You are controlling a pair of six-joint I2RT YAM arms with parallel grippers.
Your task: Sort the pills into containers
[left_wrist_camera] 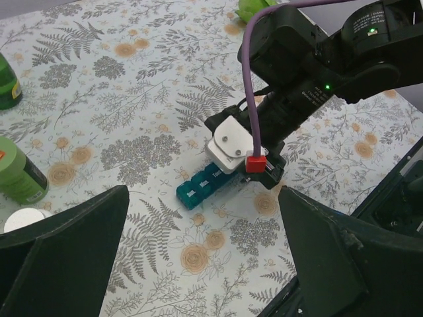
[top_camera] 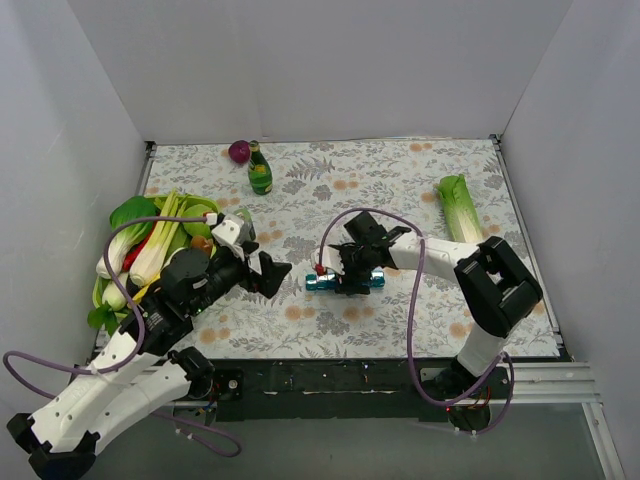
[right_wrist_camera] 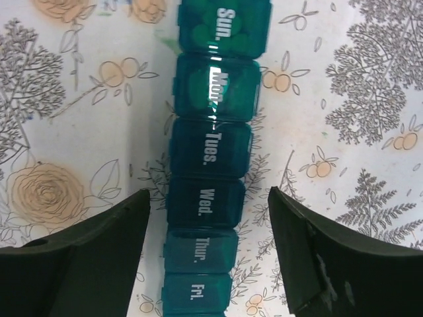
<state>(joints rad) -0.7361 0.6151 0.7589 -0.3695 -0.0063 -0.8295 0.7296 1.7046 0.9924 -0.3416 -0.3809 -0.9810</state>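
Note:
The teal-blue pill organiser [top_camera: 345,282] lies on the floral tablecloth at mid-table, its lids shut and marked Sun. to Fri. in the right wrist view [right_wrist_camera: 211,165]. Pale green shapes show through the Sun. and Mon. lids. No loose pills are in view. My right gripper [top_camera: 350,268] hangs open just above the organiser, with one finger [right_wrist_camera: 86,264] on each side of the strip near Wed. My left gripper [top_camera: 275,272] is open and empty, a little left of the organiser, which shows ahead of it in the left wrist view [left_wrist_camera: 198,186].
A dark green bottle with a yellow label [top_camera: 260,170] and a purple round thing [top_camera: 239,151] stand at the back. A pile of vegetables [top_camera: 155,240] fills the left side. A celery-like stalk [top_camera: 460,208] lies at the right. A green container [left_wrist_camera: 20,173] stands by a white cap [left_wrist_camera: 25,219].

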